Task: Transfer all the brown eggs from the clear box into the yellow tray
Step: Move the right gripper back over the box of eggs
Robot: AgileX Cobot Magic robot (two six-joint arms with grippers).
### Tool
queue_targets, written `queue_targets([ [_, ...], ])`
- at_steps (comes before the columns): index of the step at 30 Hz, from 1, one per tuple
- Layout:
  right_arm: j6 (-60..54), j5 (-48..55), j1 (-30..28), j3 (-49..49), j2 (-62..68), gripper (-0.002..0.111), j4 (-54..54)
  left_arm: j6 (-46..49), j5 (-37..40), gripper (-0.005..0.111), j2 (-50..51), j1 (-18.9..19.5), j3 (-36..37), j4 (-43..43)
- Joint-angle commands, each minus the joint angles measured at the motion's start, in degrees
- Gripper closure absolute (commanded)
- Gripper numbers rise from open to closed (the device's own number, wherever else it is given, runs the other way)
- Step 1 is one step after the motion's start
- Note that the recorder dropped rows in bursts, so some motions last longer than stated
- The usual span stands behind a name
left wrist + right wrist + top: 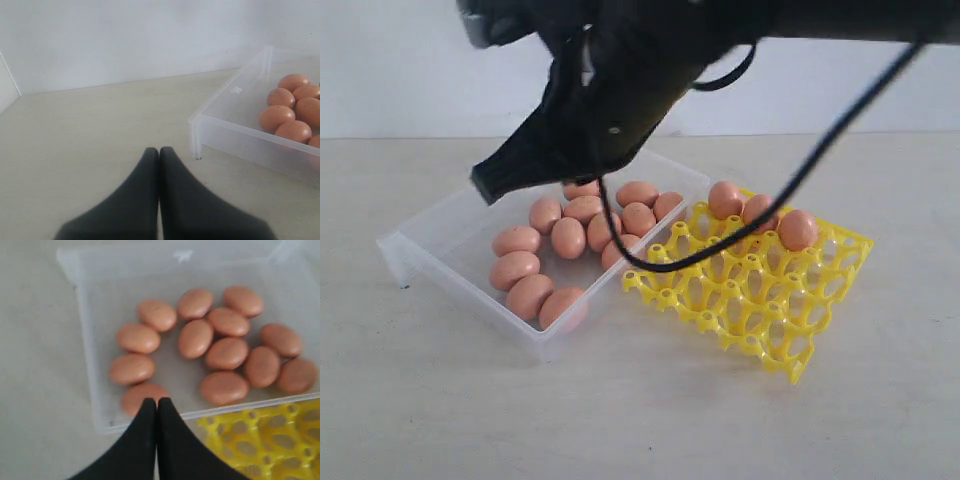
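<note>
The clear box (438,262) sits on the bench (620,420), left of centre in the exterior view, one corner turned toward the viewer. The yellow tray (750,300) lies just beside it on the right, also set cornerwise.

Thirteen brown eggs (568,238) lie in the box, all on their sides with the long axis flat on the box floor. They do not share one heading. The four along the near-left wall lie roughly across that wall in a loose row. Those in the middle cluster point several ways, and some touch their neighbours. Three more eggs sit in cells along the far edge of the tray, starting at the corner nearest the box. Their outlines look rounder, as if seated end-down, though the exact tilt cannot be told.

The right gripper (157,401) reaches across from the right and hangs over the box. Its dark fingers are pressed together along their whole length and nothing is between them. In the right wrist view its tips overlap the egg nearest the box wall, but contact cannot be judged. A black cable (720,255) droops from this arm in front of the tray.

The left gripper (159,149) is likewise fully closed and empty. It is over bare bench, near a corner of the box but apart from it.
</note>
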Motion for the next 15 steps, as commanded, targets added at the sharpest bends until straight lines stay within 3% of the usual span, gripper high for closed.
queue_targets([
  [1,-5.3,11.1,-0.6,-10.6,12.9,0.108,8.7,-0.5,-0.5,0.111,-0.1,0.0,0.2,-0.2],
  [5,-6.1,10.9,-0.7,-18.2,20.9,0.103,11.7,-0.5,-0.5,0.111,-0.1,0.0,0.2,-0.2],
  [11,1.9,5.0,-3.5,-24.0,24.4,0.053,15.0,-0.5,-0.4,0.111,-0.1,0.0,0.2,-0.2],
  [15,12.4,5.1,-5.2,-24.4,26.3,0.05,15.0,-0.5,-0.4,0.111,-0.1,0.0,0.2,-0.2],
])
